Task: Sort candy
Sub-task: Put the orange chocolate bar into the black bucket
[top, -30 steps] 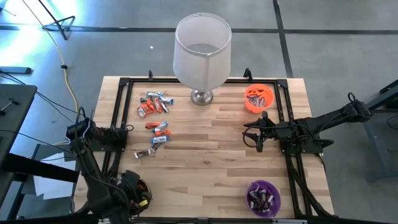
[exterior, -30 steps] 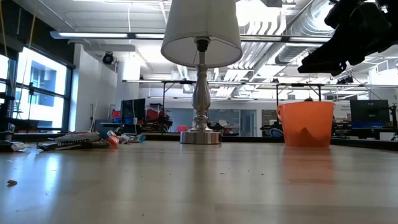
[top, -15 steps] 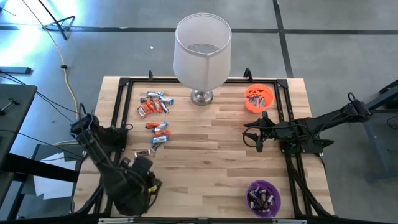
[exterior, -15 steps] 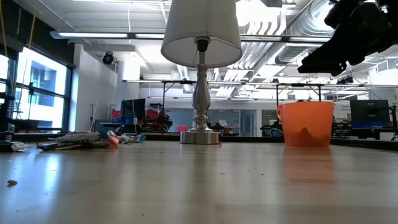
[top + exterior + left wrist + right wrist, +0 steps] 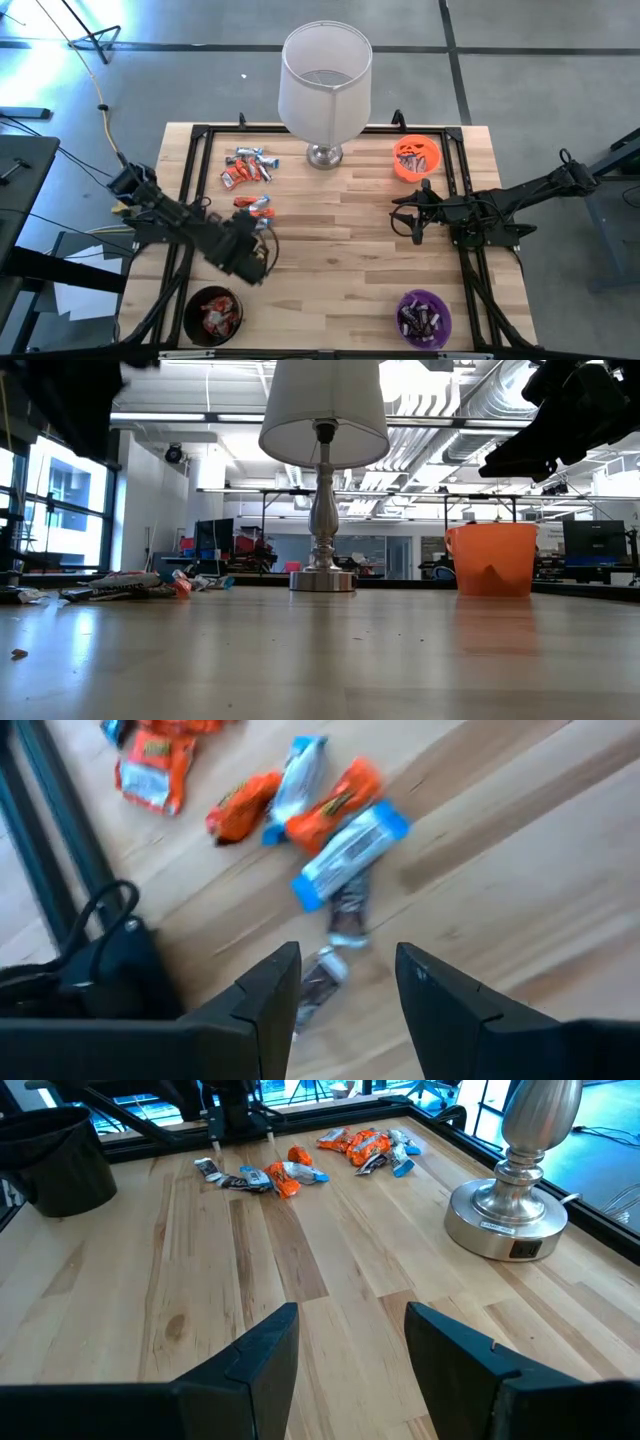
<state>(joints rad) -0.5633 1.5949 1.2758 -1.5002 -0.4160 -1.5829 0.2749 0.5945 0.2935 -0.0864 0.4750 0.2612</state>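
Note:
Candy in orange, blue-white and dark wrappers lies in two loose groups on the wooden table, a far one [image 5: 247, 166] and a nearer one [image 5: 257, 212]. My left gripper [image 5: 345, 988] hangs open above the nearer group, its fingers pointing steeply down over a dark bar [image 5: 347, 910] and a small silvery piece [image 5: 318, 982], clear of both. In the high view it [image 5: 258, 243] covers the group's nearest piece. My right gripper [image 5: 415, 215] waits open at the table's right, above the wood [image 5: 350, 1360]. Black [image 5: 212, 315], purple [image 5: 425, 318] and orange [image 5: 416, 158] bowls hold sorted candy.
A white-shaded lamp [image 5: 325, 80] on a metal base [image 5: 505, 1210] stands at the far middle. A black frame [image 5: 200, 140] runs along the table's sides. Bare wood lies between the two arms. The low view shows the orange bowl [image 5: 490, 558] and the candy [image 5: 130, 585] far off.
My left arm has swung from above the black bowl at the near left corner toward the far and right, rolling its wrist, and now hangs over the nearer candy group. The black bowl is uncovered.

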